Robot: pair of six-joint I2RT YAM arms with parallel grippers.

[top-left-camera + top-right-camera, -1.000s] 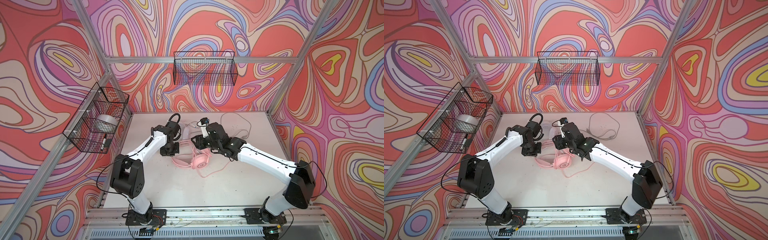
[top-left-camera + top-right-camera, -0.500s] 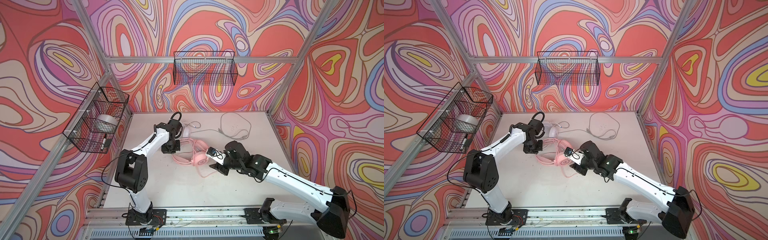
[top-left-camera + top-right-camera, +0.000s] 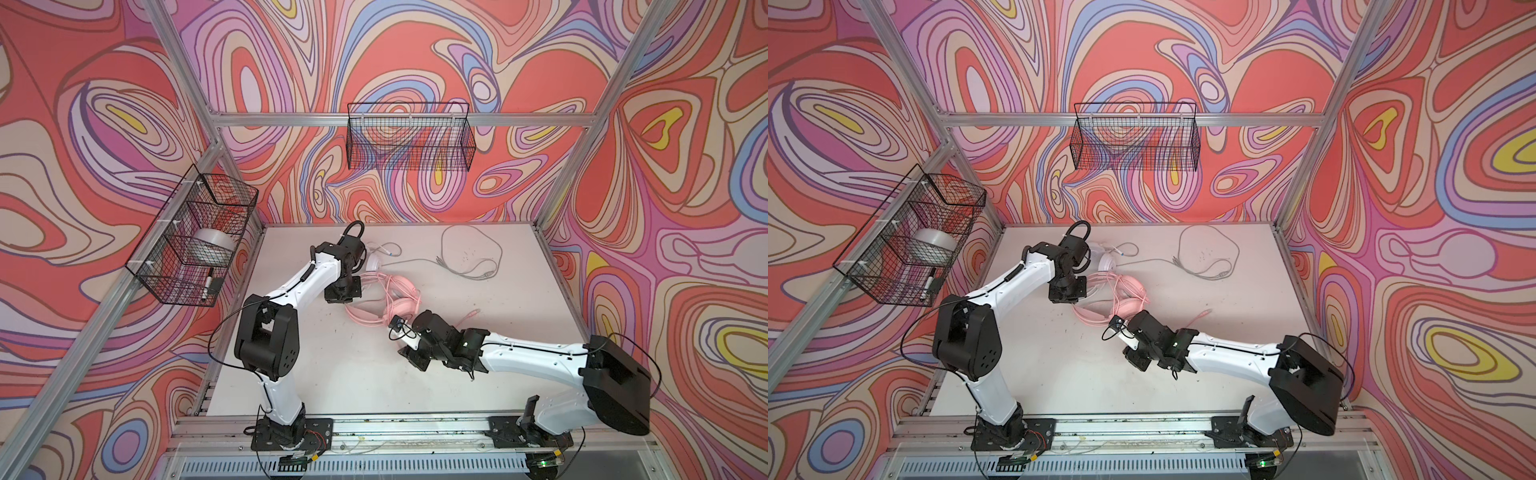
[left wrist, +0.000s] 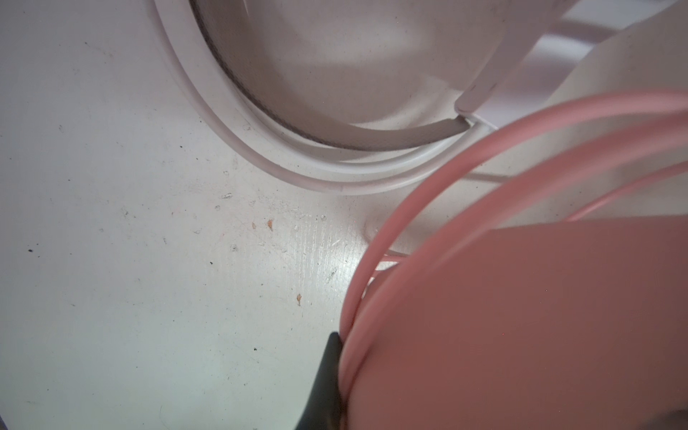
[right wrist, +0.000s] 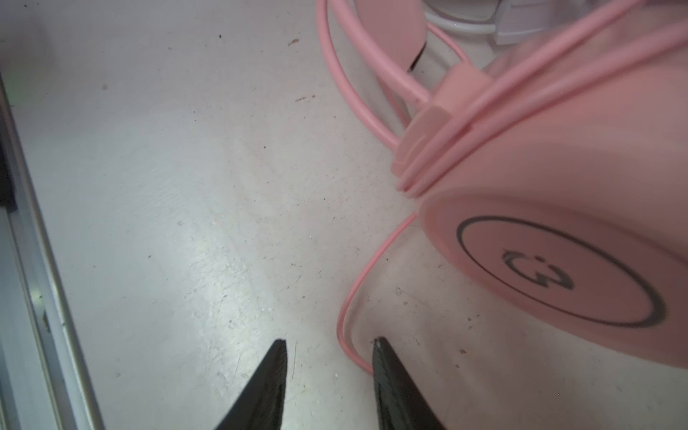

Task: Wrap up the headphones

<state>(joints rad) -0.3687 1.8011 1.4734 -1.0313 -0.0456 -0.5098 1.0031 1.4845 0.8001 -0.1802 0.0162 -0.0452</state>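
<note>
The pink headphones (image 3: 400,291) (image 3: 1126,291) lie mid-table with pink cord wound round the band. My left gripper (image 3: 343,293) (image 3: 1067,291) is shut on them; in the left wrist view only one black finger (image 4: 327,376) shows, pressed against pink cord strands (image 4: 409,201). My right gripper (image 5: 328,340) (image 3: 410,358) is open, low beside the pink earcup (image 5: 551,260), with a loose run of pink cord (image 5: 344,320) between its fingers, close to one. The white headphones (image 3: 374,264) (image 4: 298,175) lie just behind the pink ones, their grey cord (image 3: 484,274) trailing right.
A wire basket (image 3: 409,141) hangs on the back wall. Another basket (image 3: 166,286) on the left wall holds a tape roll (image 3: 214,245). The pink cord's plug end (image 3: 473,311) lies just behind the right arm. An aluminium rail (image 3: 415,428) runs along the front edge.
My right arm has swung from behind the headphones toward the table's front and down beside the pink earcup, its jaws narrowing. The left gripper has kept its hold and hardly moved.
</note>
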